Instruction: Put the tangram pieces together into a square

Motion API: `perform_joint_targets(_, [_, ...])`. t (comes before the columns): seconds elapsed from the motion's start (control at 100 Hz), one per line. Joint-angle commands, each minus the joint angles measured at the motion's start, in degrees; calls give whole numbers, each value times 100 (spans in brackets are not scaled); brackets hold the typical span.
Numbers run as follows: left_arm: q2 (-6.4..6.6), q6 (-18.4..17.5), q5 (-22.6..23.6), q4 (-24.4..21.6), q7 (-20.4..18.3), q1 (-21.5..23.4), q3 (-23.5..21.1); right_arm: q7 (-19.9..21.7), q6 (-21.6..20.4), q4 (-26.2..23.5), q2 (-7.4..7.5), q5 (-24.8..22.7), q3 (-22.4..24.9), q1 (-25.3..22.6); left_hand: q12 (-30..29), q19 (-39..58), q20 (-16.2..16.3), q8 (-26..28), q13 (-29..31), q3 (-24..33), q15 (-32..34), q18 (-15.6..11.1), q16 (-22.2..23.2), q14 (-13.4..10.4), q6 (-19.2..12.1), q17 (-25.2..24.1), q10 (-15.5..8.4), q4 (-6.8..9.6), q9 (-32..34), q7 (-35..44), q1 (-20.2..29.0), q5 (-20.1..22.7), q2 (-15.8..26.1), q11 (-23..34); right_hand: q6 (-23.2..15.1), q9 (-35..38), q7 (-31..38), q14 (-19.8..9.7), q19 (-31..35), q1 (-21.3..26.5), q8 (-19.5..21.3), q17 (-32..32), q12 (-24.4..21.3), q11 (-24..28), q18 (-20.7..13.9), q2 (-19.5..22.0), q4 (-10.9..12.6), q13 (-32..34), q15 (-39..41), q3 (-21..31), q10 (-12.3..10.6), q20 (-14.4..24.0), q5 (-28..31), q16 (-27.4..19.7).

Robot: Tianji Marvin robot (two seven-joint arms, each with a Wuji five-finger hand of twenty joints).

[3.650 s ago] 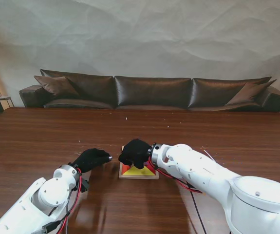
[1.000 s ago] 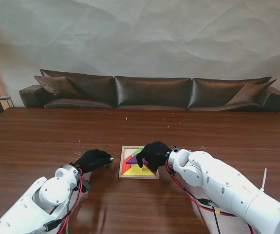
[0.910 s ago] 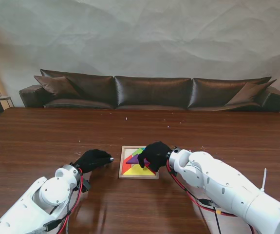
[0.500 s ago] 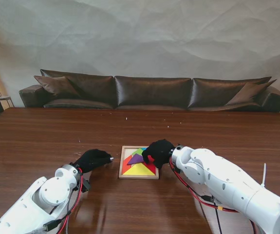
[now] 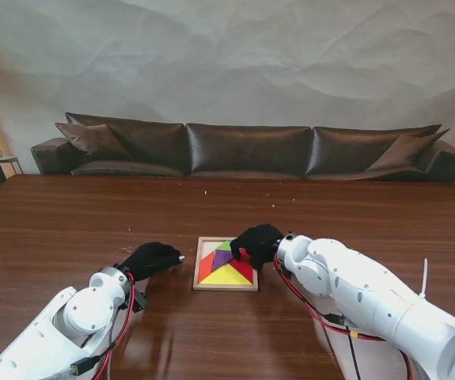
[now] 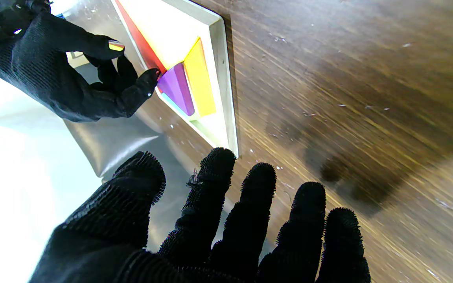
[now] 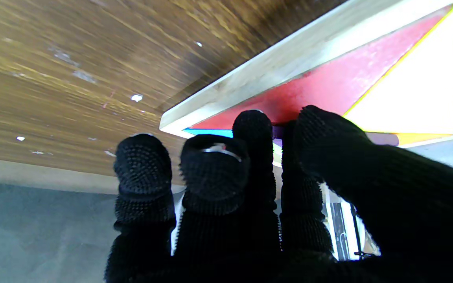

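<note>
A wooden tangram tray lies in front of me. In it are a yellow triangle, an orange piece, a red piece, a purple triangle and a green piece. My right hand hovers over the tray's far right corner with curled fingers. One fingertip touches the corner of the purple triangle, which lies flat. The thumb stands apart from it. My left hand hovers open above the table left of the tray, its fingers spread just short of the frame.
The right wrist view shows the tray frame, the red piece, the yellow triangle and a blue sliver. A dark sofa stands beyond the table's far edge. Red cables trail from my right wrist.
My right hand has drawn back from over the tray's middle toward its far right corner. The purple triangle, earlier under the fingers, now lies uncovered in the tray. The left hand has not moved.
</note>
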Motion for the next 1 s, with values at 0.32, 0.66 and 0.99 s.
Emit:
perform_joint_targets(0.32, [-9, 6, -13, -1, -129, 0, 7, 105, 75, -14, -91, 101, 24, -152, 70, 32, 75, 12, 10, -129, 73, 43, 84, 89, -4, -6, 20, 132, 27, -22, 109, 102, 238, -17, -72, 138, -370, -90, 266, -94, -133, 535, -61, 15, 86, 30, 61, 230, 192, 280, -112, 189, -43, 41])
perform_joint_targets(0.66, [-8, 1, -21, 7, -141, -5, 12, 67, 62, 41, -174, 292, 54, -219, 71, 30, 74, 13, 10, -130, 73, 36, 83, 76, -18, -9, 13, 132, 24, -17, 110, 113, 240, -18, -181, 189, -464, -38, 270, 9, -158, 526, -75, -16, 142, -74, 49, 226, 254, 324, -89, 197, -70, 55])
perform_joint_targets(0.99, [-6, 4, -36, 16, -159, -16, 21, 105, 128, 14, -226, 436, 86, -263, 70, 30, 73, 13, 8, -134, 70, 34, 82, 84, -6, -8, 19, 132, 20, -17, 111, 112, 242, -19, -168, 197, -477, -2, 267, 19, -154, 513, -84, -49, 179, -99, 38, 224, 252, 312, -52, 203, -95, 45])
